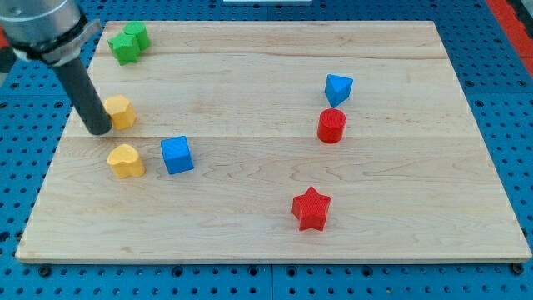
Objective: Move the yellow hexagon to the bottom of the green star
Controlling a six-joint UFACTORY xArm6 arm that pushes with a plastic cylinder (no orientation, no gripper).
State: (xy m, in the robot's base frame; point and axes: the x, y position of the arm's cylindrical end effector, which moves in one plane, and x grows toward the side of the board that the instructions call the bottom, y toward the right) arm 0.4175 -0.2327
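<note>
Taking the yellow hexagon (122, 111) as our landmark, nearest the view's bottom lie a red star (311, 208), a yellow heart (126, 161) just below it and a blue cube (176, 155). Our arm has no fingers; my tip (99, 131) touches the hexagon's left side. The green star (128, 42) sits well above; pushing rightward from here would likely drive the hexagon away.

On the wooden board (250, 75) we observe a yellow heart-shaped block (126, 161) at the view's left, with a blue cube (176, 155) just beside it. At the view's right, a blue triangular block (337, 88) sits just above a red cylinder (331, 126). A red star (311, 208) lies nearer the view's bottom, well apart.
</note>
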